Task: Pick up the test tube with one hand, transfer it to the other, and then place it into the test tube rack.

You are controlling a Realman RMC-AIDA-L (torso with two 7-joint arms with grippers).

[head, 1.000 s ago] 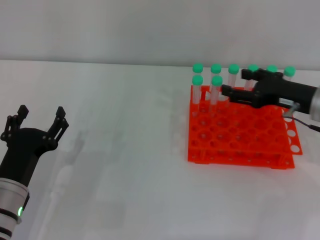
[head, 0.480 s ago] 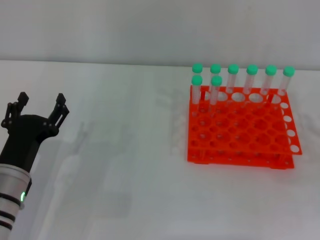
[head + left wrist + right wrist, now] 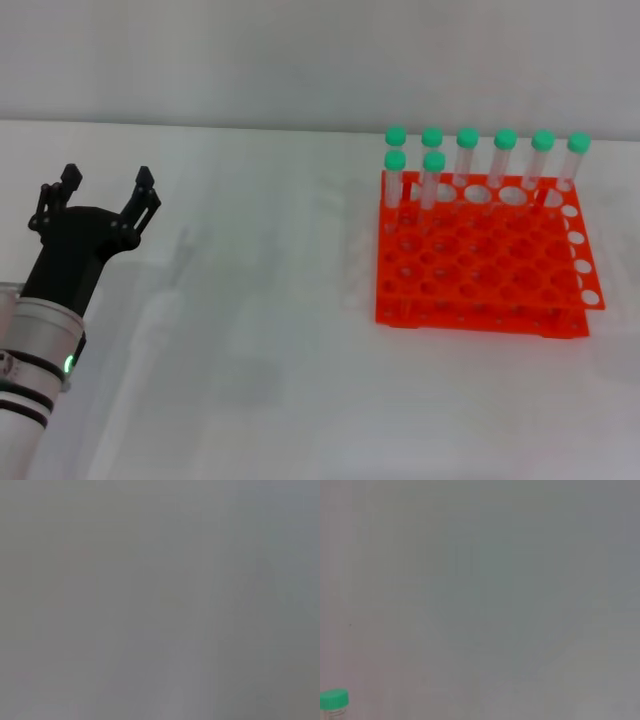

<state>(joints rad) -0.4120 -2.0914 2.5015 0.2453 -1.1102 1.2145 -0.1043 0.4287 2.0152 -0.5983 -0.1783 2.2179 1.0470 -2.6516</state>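
The orange-red test tube rack (image 3: 480, 265) stands at the right of the white table in the head view. Several green-capped clear test tubes stand upright in its far holes, six in the back row and two in front of them at the left end (image 3: 432, 182). No tube lies loose on the table. My left gripper (image 3: 97, 196) is open and empty at the left, well apart from the rack, on its white banded arm with the green light. My right gripper is out of view. The right wrist view shows one green cap (image 3: 333, 699) at its edge. The left wrist view shows only grey.
The white table (image 3: 250, 330) stretches between my left gripper and the rack. A pale wall rises behind the table's far edge.
My right gripper was over the rack's back right holes one second ago and has left the view. My left gripper has moved up and a little toward the rack, still open.
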